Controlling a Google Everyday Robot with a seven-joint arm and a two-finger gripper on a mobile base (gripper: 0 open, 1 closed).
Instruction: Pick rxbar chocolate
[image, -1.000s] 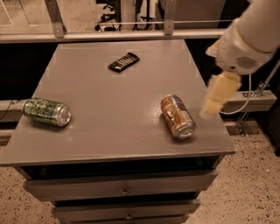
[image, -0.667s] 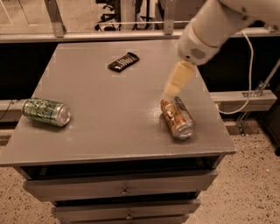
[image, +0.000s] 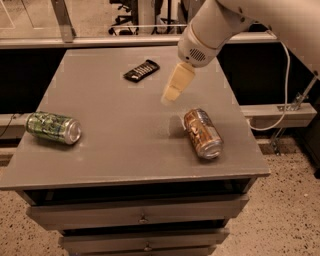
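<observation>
A grey cabinet top (image: 125, 150) fills most of the view, seen from above and in front, with 2 drawer fronts (image: 140, 212) stacked below its front edge. 1 white robot arm (image: 215, 25) reaches in from the upper right. Its cream-coloured gripper (image: 170, 94) hangs tilted over the middle of the top, pointing down and left (whether it is wide or narrow cannot be told), and it holds nothing.

2 cans lie on their sides. The copper-brown can (image: 202, 133) lies right of centre, just below and right of the gripper. The green can (image: 53, 127) lies near the left edge, well apart from everything else.

The rxbar chocolate (image: 141, 70), a small flat black bar with white lettering, lies near the back of the top, up and left of the gripper, untouched.
</observation>
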